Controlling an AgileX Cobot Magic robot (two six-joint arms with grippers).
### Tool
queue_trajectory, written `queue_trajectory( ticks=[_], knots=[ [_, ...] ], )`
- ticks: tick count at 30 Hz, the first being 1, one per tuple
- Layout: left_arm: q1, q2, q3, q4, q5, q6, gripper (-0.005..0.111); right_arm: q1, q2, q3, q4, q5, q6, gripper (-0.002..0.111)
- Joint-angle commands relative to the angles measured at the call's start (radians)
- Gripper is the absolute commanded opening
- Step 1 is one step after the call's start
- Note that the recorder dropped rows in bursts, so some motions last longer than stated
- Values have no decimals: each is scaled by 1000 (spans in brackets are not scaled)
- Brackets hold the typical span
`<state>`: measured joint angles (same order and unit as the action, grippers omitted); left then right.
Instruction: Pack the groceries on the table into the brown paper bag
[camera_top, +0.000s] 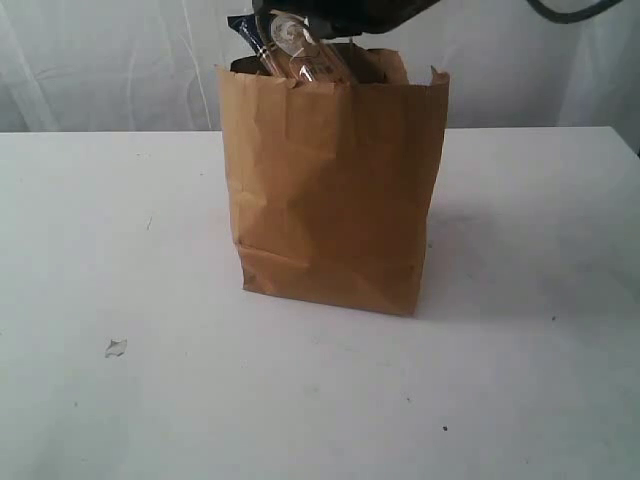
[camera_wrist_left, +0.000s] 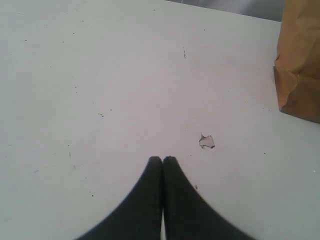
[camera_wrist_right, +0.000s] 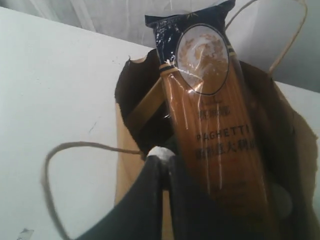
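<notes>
The right gripper (camera_wrist_right: 164, 155) is clenched, its two dark fingers pressed flat together with nothing visible between them, and it sits at the mouth of the brown paper bag (camera_top: 330, 190), just above the rim. Right beside those fingers, touching or nearly so, the long spaghetti packet (camera_wrist_right: 215, 145) stands tilted in the bag, its lower part sunk inside and its dark-blue top with the round window poking out above the rim. What else lies deeper in the bag is too dark to tell. One twisted paper handle (camera_wrist_right: 100, 146) loops out from the bag's near wall, to the side of the fingers. In the exterior view the dark body of the right arm (camera_top: 340, 15) hangs directly over the bag's opening. The left gripper (camera_wrist_left: 162, 159) is also clenched on nothing, fingertips meeting, held above the table (camera_top: 120, 230) well apart from the bag on its left side. A small pale scrap (camera_wrist_left: 206, 142) lies on the tabletop between that gripper and the bag's bottom corner. The bag stands upright and creased on the table.
</notes>
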<state>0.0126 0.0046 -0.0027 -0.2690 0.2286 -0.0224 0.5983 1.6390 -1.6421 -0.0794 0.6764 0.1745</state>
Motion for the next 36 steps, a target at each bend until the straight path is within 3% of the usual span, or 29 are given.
queue_trajectory(
  ticks=[1,5,13,20,24,32,34,36],
  knots=[
    [0,-5,3,-7,-3,0,0,-11,17,1,-124,-67,59,0],
    [0,-5,3,-7,-3,0,0,-11,21,1,-188,-150,109,0],
    [0,-5,3,-7,-3,0,0,-41,58,3,-270,-125,240,0],
    [0,-5,3,-7,-3,0,0,-53,64,3,-273,-83,277,20],
    [0,-5,3,-7,-3,0,0,-53,64,3,-273,-17,277,24],
    [0,-5,3,-7,-3,0,0,-53,57,3,-318,179,257,24],
    [0,-5,3,-7,-3,0,0,-53,47,3,-322,200,212,20],
    [0,-5,3,-7,-3,0,0,-53,25,3,-327,239,158,9]
  ],
)
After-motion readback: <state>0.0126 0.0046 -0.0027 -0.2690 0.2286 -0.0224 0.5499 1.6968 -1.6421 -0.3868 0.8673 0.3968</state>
